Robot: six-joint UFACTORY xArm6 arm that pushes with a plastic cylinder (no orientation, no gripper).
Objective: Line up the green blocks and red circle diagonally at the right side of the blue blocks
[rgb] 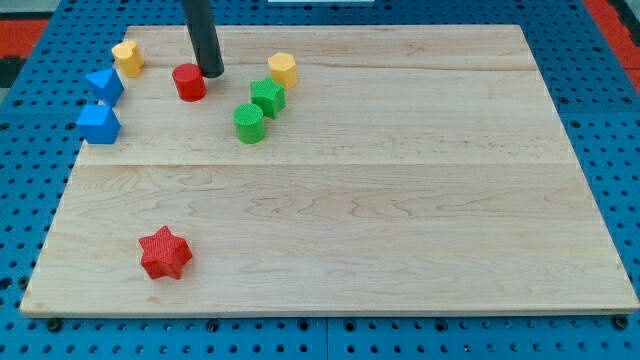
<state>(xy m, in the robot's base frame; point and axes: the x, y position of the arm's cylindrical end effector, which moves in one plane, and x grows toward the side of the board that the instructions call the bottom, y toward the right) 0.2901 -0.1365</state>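
Observation:
My tip [211,73] rests on the board just right of the red circle [189,82], nearly touching it. The green star [268,97] and the green circle [249,123] sit touching each other on a diagonal, to the right of my tip. The two blue blocks are at the view's left: a blue triangle-like block [104,85] above a blue cube-like block [99,123]. The red circle lies to the right of the upper blue block.
A yellow heart-like block [127,57] sits at the view's top left above the blue blocks. A yellow hexagon [283,70] sits just above the green star. A red star [165,252] lies near the view's bottom left. The wooden board [400,200] has edges all round.

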